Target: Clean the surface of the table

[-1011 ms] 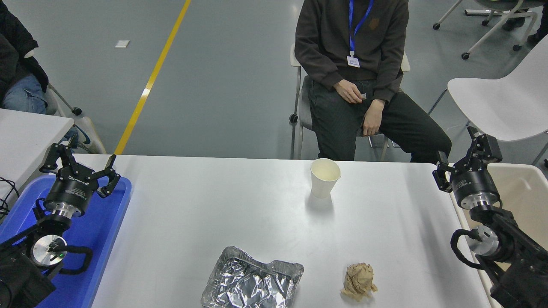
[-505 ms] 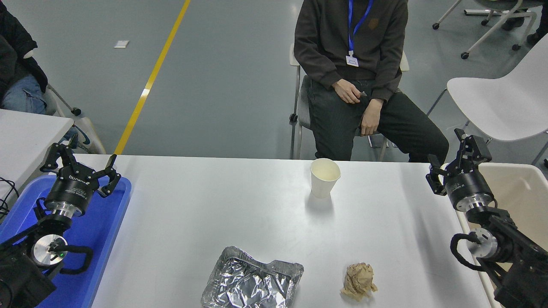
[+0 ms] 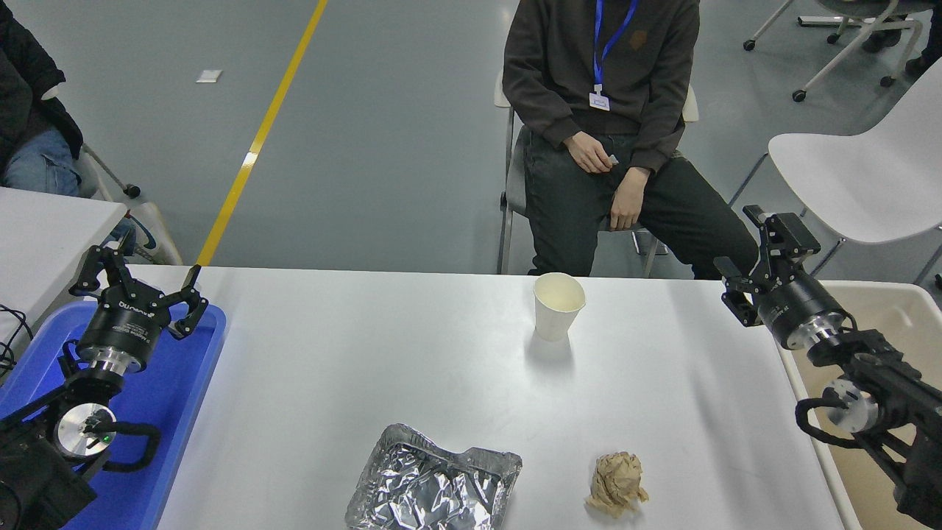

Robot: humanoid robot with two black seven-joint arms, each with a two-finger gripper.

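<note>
the right gripper [image 3: 751,254] sits at the right of the frame, a little above mid-height, with its fingers spread wide and nothing between them. it hangs over the table's far right corner, beside the beige bin [image 3: 901,316] at the right edge. left of it, in the upper middle of the table surface [image 3: 368,353], stands an upright white paper cup [image 3: 558,304], well apart from the claw. lower down, near the bottom edge, a crumpled brown paper ball [image 3: 617,482] lies just right of centre, and a crushed foil tray [image 3: 434,482] lies to its left, cut off by the frame's bottom. the left gripper [image 3: 140,283] is parked at the lower left over a blue tray [image 3: 184,383], its fingers also splayed and empty. a person sits beyond the far edge at top centre.

the step in hand looks like the reach toward the first piece of litter, nothing yet being gripped. the cup seems the nearest target; the next move would call for swinging left and lowering so the fingers straddle the cup wall without tipping it.

against the earlier frames, the right gripper has shifted left and upward in the picture and turned more toward the cup; the litter and the left arm have not moved.
</note>
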